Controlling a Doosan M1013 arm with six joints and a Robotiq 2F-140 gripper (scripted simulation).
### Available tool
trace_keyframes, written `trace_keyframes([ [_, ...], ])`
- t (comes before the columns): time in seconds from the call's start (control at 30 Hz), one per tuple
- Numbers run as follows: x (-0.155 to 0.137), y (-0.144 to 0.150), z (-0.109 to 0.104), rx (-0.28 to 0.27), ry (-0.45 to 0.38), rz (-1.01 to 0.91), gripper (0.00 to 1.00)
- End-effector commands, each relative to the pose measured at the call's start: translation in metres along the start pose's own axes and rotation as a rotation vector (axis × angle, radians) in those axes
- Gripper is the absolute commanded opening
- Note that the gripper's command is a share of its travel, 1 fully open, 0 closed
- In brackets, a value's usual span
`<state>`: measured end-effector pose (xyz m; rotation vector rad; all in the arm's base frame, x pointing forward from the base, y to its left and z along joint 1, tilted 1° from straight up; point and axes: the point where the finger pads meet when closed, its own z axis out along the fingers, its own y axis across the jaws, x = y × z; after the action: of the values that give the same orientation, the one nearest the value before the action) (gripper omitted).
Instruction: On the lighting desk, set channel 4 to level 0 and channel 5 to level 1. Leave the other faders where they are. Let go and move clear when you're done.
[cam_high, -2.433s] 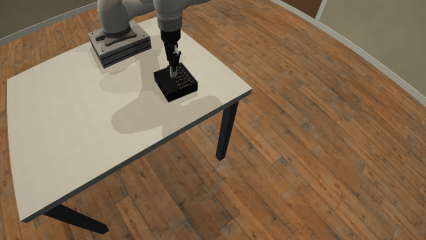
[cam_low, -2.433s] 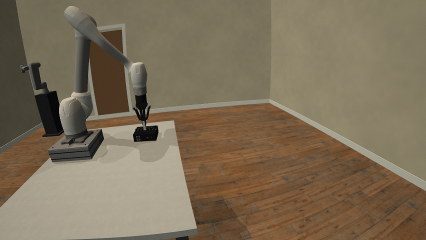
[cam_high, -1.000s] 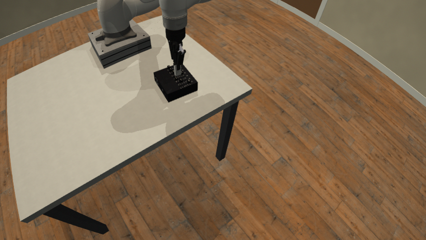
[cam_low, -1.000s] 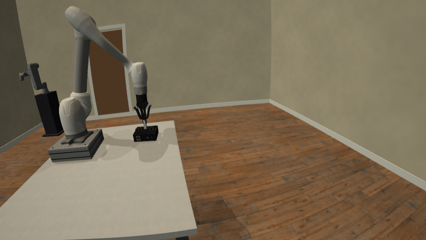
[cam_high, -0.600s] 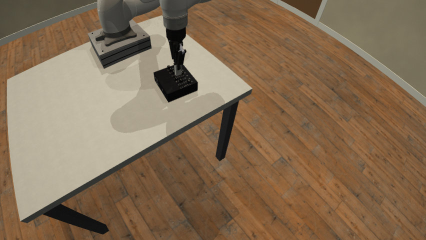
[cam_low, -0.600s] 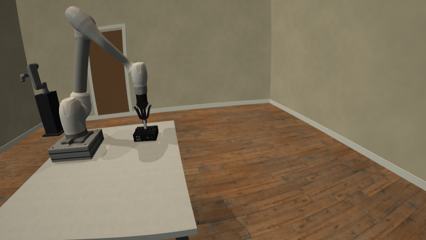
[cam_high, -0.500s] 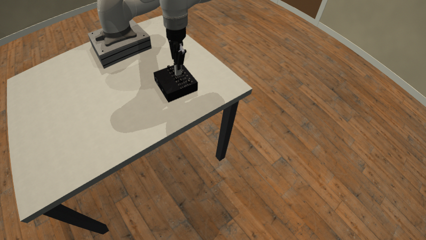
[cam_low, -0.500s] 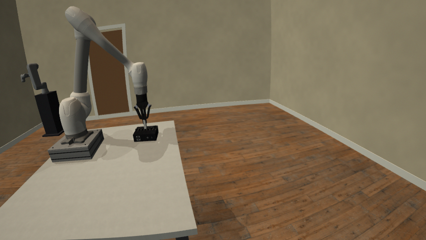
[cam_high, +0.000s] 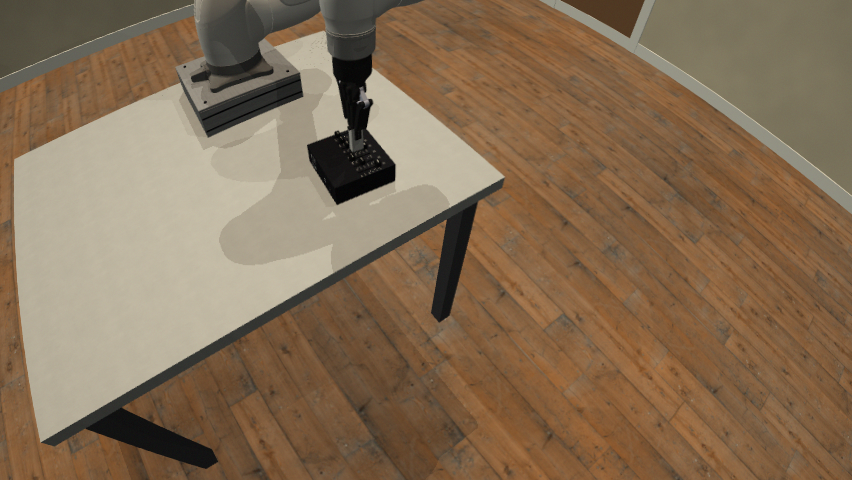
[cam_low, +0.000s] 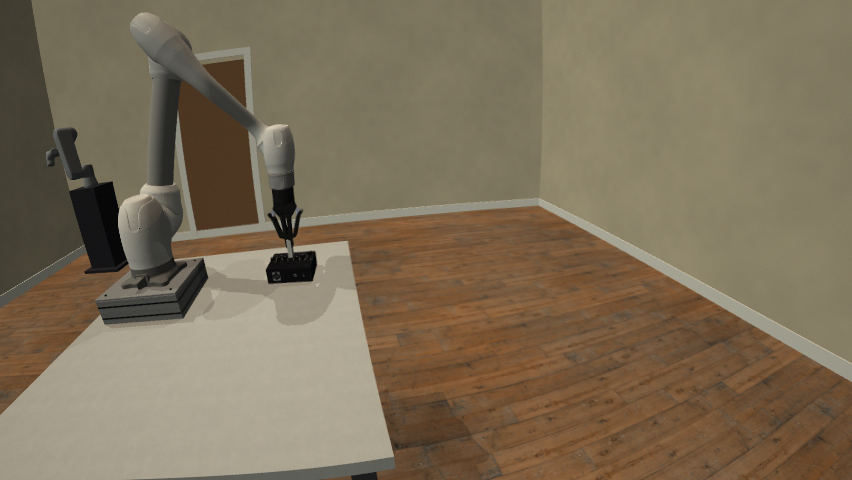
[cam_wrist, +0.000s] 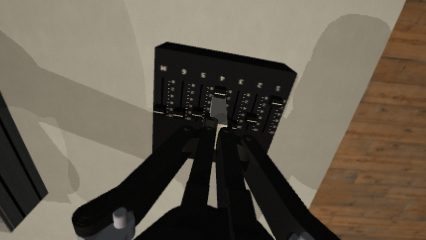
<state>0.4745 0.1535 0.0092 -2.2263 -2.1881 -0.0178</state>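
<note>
the claw (cam_wrist: 218, 116) points down at the lighting desk (cam_wrist: 225, 70), and its two black fingers are pressed together with nothing between them. the pale fingertips sit on top of the lighting desk, in the middle slot. the tips reach up to that slot's fader cap (cam_wrist: 220, 90), which sits close to the far end of its track. from the wrist view it looks like the tips touch the cap, but i cannot tell for sure.

the lighting desk is a small black box with flat sides and sharp corners. its top has seven thin slots side by side, each with a little number over it and tiny white marks along it. the numbers are too small and blurry to read. most of the other fader caps sit lower in their slots than the middle one, but the one at the far right (cam_wrist: 276, 100) sits about as high.

the lighting desk rests on a smooth cream table (cam_high: 149, 250) with a dark edge and black legs, close to the table's long edge. the robot's grey stepped base plate (cam_high: 241, 89) stands on the table just behind the lighting desk. the arm (cam_low: 208, 83) is smooth and pale grey with round joints. the floor under the table is brown wooden boards (cam_high: 626, 268).
</note>
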Motion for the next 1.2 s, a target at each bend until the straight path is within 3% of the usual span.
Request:
trace_keyframes([
  [0.0,0.0001,0.0,-0.0001,0.0,0.0,0.0,0.1],
  [1.17,-0.0059,0.0,-0.0059,0.0,0.0,0.0,0.1],
])
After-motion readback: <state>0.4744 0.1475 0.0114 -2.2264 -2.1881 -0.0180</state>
